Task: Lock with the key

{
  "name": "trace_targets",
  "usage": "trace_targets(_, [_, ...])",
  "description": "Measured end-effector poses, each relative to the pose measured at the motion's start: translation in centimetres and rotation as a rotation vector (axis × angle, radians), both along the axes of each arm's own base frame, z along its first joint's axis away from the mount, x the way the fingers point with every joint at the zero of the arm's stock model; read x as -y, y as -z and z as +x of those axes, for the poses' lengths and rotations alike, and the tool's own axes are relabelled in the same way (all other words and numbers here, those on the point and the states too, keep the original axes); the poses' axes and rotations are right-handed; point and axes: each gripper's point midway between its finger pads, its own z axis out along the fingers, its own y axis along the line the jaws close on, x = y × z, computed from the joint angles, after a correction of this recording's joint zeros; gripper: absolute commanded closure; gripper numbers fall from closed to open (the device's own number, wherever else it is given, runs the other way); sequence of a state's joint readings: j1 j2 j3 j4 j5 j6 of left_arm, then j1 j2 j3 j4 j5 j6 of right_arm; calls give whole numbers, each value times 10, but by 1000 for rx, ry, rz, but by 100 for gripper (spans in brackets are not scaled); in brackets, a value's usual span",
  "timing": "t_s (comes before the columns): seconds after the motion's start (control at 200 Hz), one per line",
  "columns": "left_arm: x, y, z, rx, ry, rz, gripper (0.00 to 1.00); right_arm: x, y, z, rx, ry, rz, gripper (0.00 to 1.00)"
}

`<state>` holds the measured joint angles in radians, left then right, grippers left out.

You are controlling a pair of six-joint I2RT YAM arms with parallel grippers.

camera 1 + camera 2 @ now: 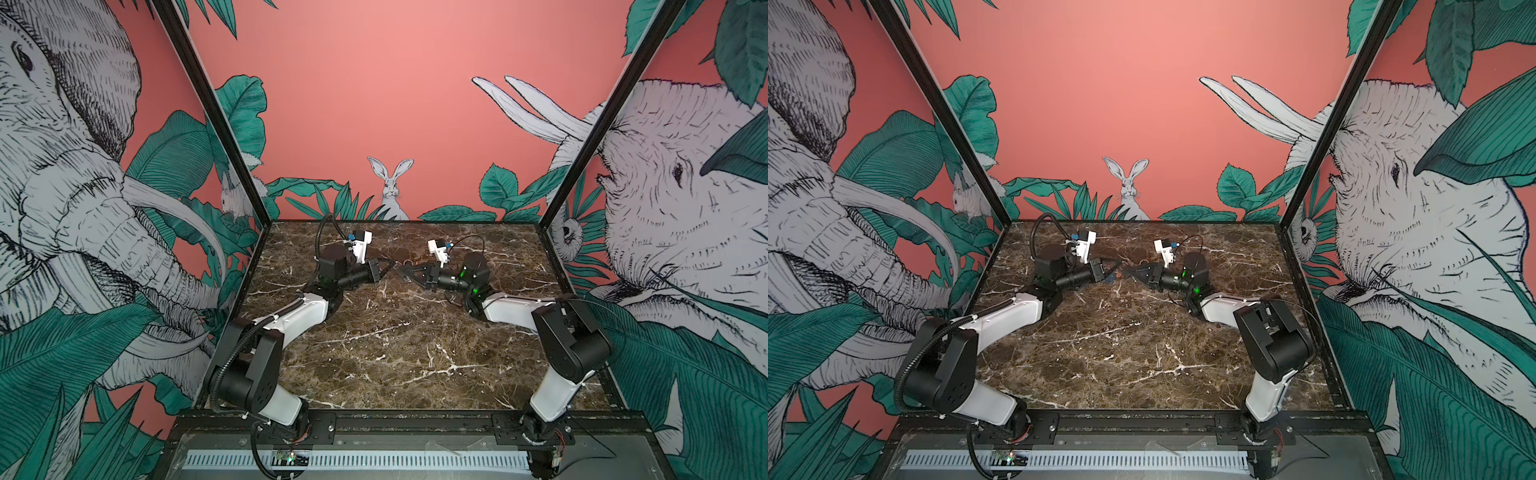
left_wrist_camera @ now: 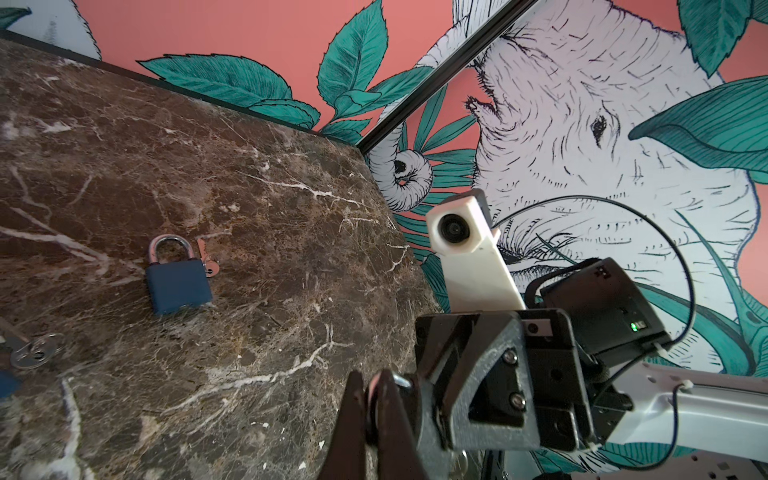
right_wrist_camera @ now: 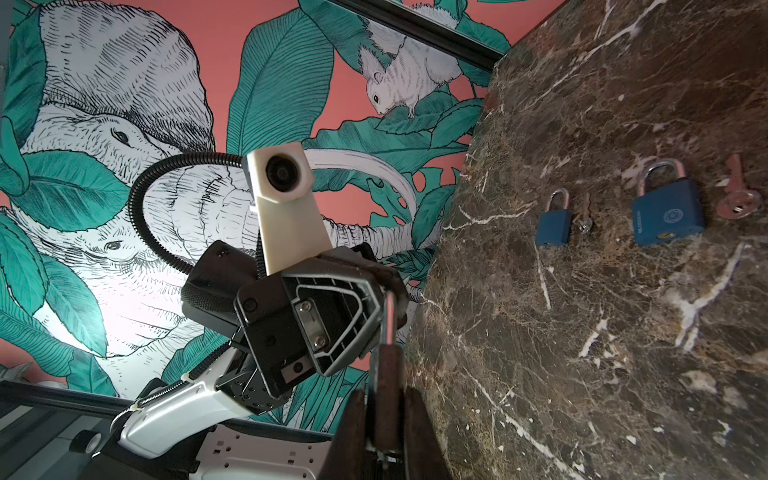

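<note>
Both grippers meet tip to tip above the middle of the marble table [image 1: 395, 353]. My right gripper [image 3: 386, 392] is shut on a dark padlock [image 3: 386, 370], seen edge-on between its fingers. A silver metal stem [image 3: 388, 320] runs from the padlock's end to the left fingertips. My left gripper [image 2: 372, 386] is shut on a thin pinkish piece that looks like the key [image 2: 375, 384], with a silver bit beside it. In both top views the left gripper [image 1: 384, 266] and right gripper [image 1: 401, 272] nearly touch. I cannot tell whether the key sits in the padlock.
Other blue padlocks lie flat on the table, each with a loose key beside it: one padlock [image 2: 178, 286] with its key [image 2: 206, 259], a small padlock [image 3: 552, 226], a larger one [image 3: 667, 216] and a key [image 3: 737, 199]. Patterned walls enclose three sides.
</note>
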<state>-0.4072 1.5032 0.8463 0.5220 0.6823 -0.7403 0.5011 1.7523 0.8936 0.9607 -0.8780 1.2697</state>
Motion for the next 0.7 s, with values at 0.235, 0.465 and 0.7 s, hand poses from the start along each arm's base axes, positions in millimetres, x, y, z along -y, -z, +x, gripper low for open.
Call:
trace_targets(0.235, [1, -6, 2, 18, -27, 1, 100, -3, -5, 3, 23, -6, 5, 100])
trace_targets(0.465, [1, -6, 4, 19, -46, 6, 100, -5, -2, 4, 30, -20, 2, 100])
trace_targets(0.7, [4, -6, 3, 19, -48, 6, 100, -6, -1, 4, 43, -32, -4, 100])
